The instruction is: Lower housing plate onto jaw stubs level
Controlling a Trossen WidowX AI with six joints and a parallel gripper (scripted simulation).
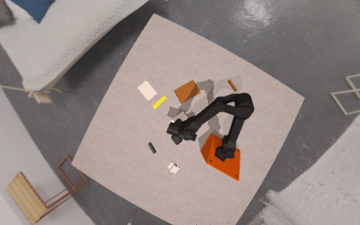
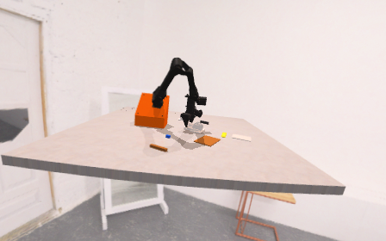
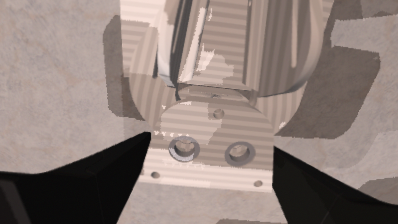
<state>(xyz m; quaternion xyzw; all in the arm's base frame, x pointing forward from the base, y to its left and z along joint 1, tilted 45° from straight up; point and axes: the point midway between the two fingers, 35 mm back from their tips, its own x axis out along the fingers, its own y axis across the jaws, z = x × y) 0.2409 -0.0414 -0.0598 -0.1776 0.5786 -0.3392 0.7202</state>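
The pale housing plate (image 3: 215, 132), with two ringed holes and small screw holes, is between the fingertips of my gripper (image 3: 208, 144) (image 2: 186, 125), which is shut on its two side edges. Beyond its rounded edge, the left jaw (image 3: 172, 45) and the right jaw (image 3: 287, 50) lie side by side, lengthwise, on a pale base (image 3: 134, 50). The plate's rounded edge overlaps the near end of this assembly, so the jaw stubs and pins are hidden beneath it. The remaining gap under the plate cannot be told. In the top view the arm covers most of the assembly.
A brown plate (image 1: 183, 92) (image 2: 208, 140), a yellow bar (image 1: 159, 102) (image 2: 224, 134) and a pale block (image 1: 147, 91) (image 2: 241, 138) lie nearby. A black cylinder (image 1: 152, 148), a small white part (image 1: 173, 167), a brown stick (image 1: 232, 85) and a blue piece (image 2: 168, 136) also lie on the table.
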